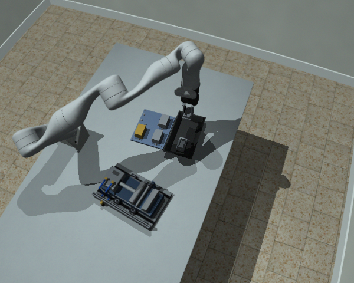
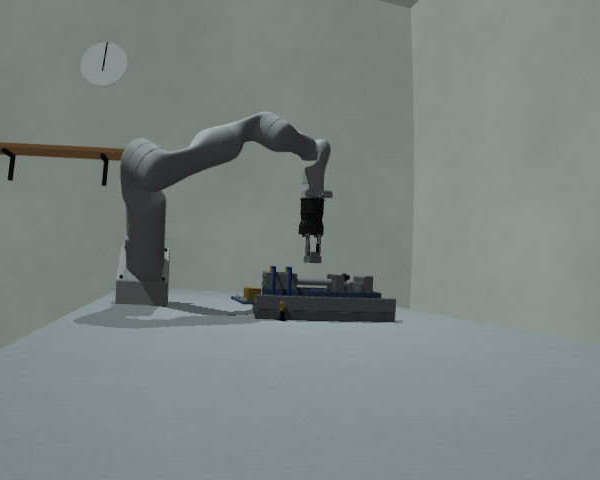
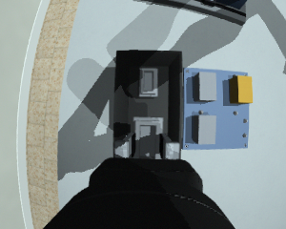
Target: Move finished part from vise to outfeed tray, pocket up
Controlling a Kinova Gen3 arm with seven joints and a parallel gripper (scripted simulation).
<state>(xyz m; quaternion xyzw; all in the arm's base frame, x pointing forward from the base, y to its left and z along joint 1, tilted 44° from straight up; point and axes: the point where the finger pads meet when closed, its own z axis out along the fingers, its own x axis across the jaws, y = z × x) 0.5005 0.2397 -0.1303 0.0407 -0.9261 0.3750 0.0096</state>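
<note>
My gripper (image 1: pixel 187 112) (image 2: pixel 312 254) (image 3: pixel 147 141) is shut on the finished part (image 1: pixel 188 114) (image 2: pixel 313 257) (image 3: pixel 147 130), a small grey block. It hangs over the far end of the dark outfeed tray (image 1: pixel 172 134) (image 3: pixel 122 83), well above its floor. A second grey part (image 1: pixel 182 143) (image 3: pixel 149 82) lies on the tray's floor toward the near end. The vise (image 1: pixel 134 196) (image 2: pixel 323 299) stands on the table nearer the front, with nothing between its jaws. In the exterior view the tray is hidden behind the vise.
A blue plate (image 1: pixel 148 121) (image 3: pixel 221 105) lies against the tray's left side, carrying two grey blocks and a yellow block (image 1: pixel 140 130) (image 3: pixel 242 90). The arm's base (image 1: pixel 76 137) (image 2: pixel 142 289) stands at the table's left. The table's right edge (image 1: pixel 232 142) is close to the tray.
</note>
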